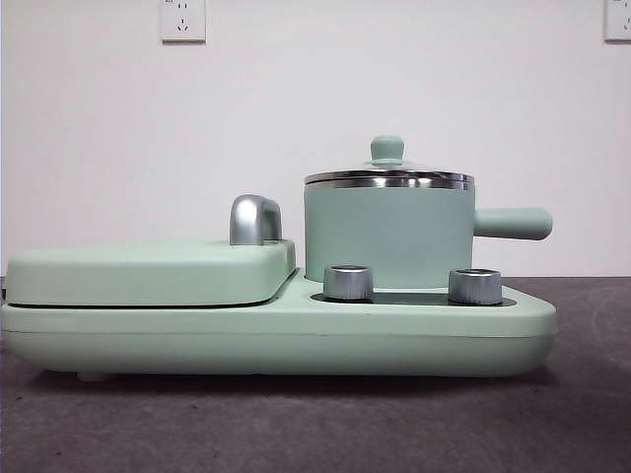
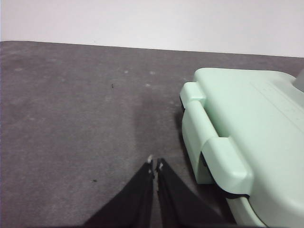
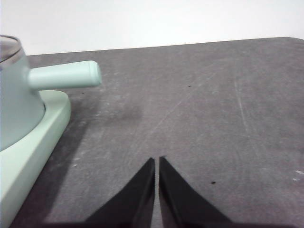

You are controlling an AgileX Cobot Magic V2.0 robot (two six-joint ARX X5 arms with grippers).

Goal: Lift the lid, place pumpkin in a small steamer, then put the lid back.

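The small steamer (image 1: 386, 235) is a mint-green pot with a chrome rim and a straight side handle (image 1: 513, 224); it stands on the right half of a mint-green cooker base (image 1: 276, 335). The lid (image 1: 387, 168) with its mint-green knob sits on the pot. In the right wrist view the steamer (image 3: 14, 99) shows at the edge with its handle (image 3: 64, 76). My right gripper (image 3: 156, 164) is shut over bare table beside the base. My left gripper (image 2: 155, 165) is shut over the table by the base's other end. The pumpkin is out of view.
A flat wide mint-green cover (image 1: 148, 271) with a chrome handle (image 1: 254, 219) takes up the left half of the base; it also appears in the left wrist view (image 2: 247, 123). Two chrome dials (image 1: 348, 282) (image 1: 474, 286) stand in front of the pot. Dark grey table (image 3: 199, 104) surrounds the base.
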